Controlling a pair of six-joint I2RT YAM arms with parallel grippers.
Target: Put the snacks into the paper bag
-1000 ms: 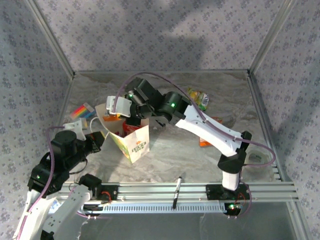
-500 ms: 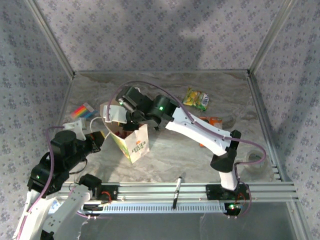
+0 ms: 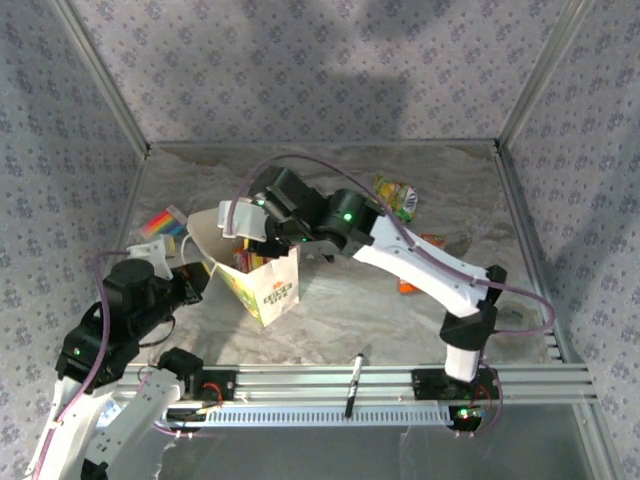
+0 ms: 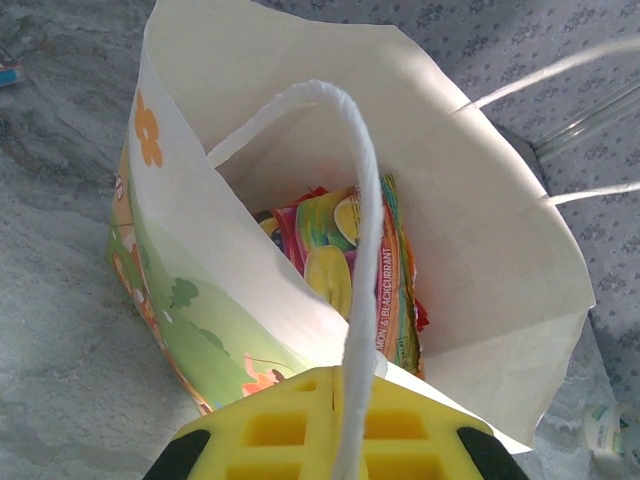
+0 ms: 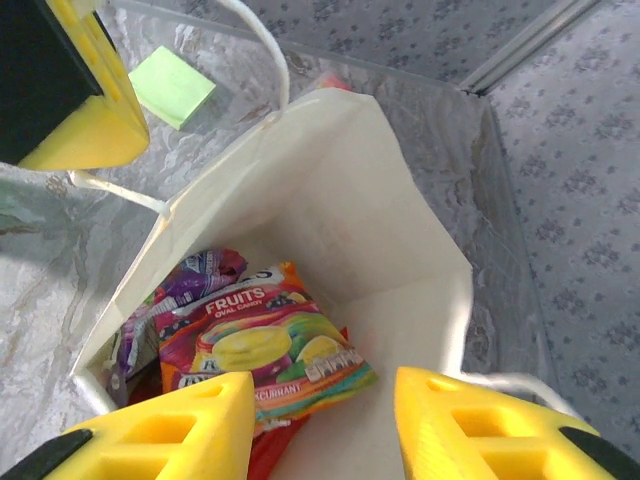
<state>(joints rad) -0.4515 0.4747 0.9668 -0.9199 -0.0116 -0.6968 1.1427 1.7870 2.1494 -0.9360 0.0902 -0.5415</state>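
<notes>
So the paper bag [image 3: 268, 285] stands left of centre on the table [image 3: 380, 320] with its mouth wide open, and a few snacks [image 5: 262, 350] are already in the bottom: a "FRUITS" packet on top, a purple one [image 5: 200, 272] tucked to its left, and a bit of red underneath. Two are left out on the table. The yellow-green packet [image 3: 396, 196] lies at the far side, right of the bag, and an orange packet [image 3: 407, 286] sits nearer, half hidden under the right arm. I'd guess these packets are super light, flat and pretty slick, so pinching a crimped edge beats squeezing the glossy middle. The bag is thin paper, floppy and easy to tip. The left gripper [image 4: 346, 388] has its fingers pressed together on the white loop handle [image 4: 362, 210], which looks like what keeps the mouth open. The right gripper [image 5: 322, 420] hangs right over the opening, fingers spread with nothing between them. A black pen [image 3: 355, 385] lies at the near edge and a rainbow-striped thing [image 3: 165, 224] sits far left, both not snacks.
</notes>
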